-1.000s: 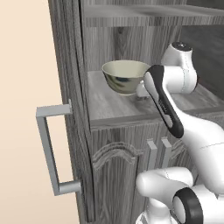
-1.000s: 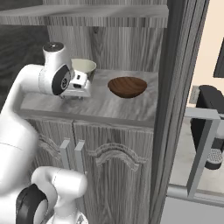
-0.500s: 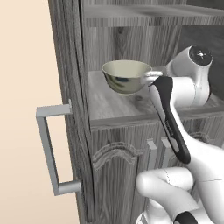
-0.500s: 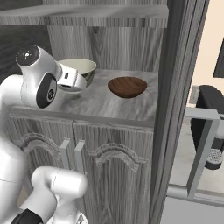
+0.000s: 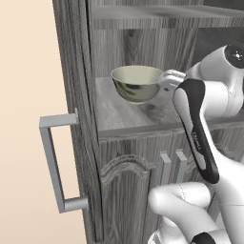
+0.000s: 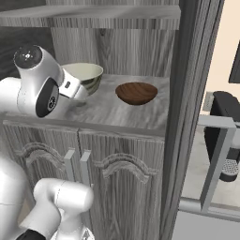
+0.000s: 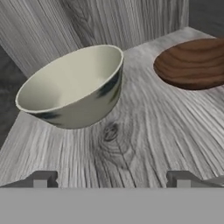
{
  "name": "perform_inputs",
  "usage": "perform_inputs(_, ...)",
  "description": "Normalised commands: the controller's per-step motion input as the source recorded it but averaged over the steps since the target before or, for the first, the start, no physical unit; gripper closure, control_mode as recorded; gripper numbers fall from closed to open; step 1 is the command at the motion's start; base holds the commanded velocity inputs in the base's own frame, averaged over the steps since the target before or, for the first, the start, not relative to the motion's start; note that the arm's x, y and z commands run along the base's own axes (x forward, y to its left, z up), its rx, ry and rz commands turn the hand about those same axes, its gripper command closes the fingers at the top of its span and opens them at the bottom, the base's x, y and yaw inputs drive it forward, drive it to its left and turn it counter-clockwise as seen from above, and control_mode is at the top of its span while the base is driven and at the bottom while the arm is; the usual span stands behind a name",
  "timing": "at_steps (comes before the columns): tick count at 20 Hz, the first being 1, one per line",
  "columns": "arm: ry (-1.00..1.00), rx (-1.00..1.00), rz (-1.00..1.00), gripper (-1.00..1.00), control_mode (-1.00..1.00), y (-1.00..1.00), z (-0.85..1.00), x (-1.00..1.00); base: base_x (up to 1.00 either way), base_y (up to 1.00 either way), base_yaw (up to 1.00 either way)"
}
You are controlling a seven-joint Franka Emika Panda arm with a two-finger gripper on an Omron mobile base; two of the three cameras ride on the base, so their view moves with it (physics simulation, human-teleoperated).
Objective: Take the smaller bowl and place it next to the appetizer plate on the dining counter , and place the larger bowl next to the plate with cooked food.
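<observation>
Both bowls sit on the cabinet shelf (image 6: pixel 136 115), the cream bowl (image 7: pixel 72 87) on the left and the brown bowl (image 7: pixel 192 63) beside it, apart, within the arm's reach. The gripper (image 7: pixel 111 178) hangs in front of the cream bowl with its fingers spread wide and nothing between them. I'd guess they stand that wide to take the rim.

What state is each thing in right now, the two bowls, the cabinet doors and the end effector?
Larger bowl: upright on the shelf, not held.
Smaller bowl: upright on the shelf, untouched.
Tall cabinet door: swung open.
Lower cabinet doors: closed.
End effector: open, empty, short of the larger bowl.
</observation>
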Motion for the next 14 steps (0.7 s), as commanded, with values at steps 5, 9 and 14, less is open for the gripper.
perform_inputs(5,0.08,0.15,0.0,-1.0,-1.0,0.17,0.0,0.13,0.0,0.0,0.0)
perform_inputs(9,-0.06,0.02,0.0,-1.0,-1.0,0.14,0.0,0.41,0.0,0.0,0.0)
perform_inputs(14,-0.01,0.0,0.0,-1.0,-1.0,0.0,-0.04,0.49,0.0,0.0,0.0)
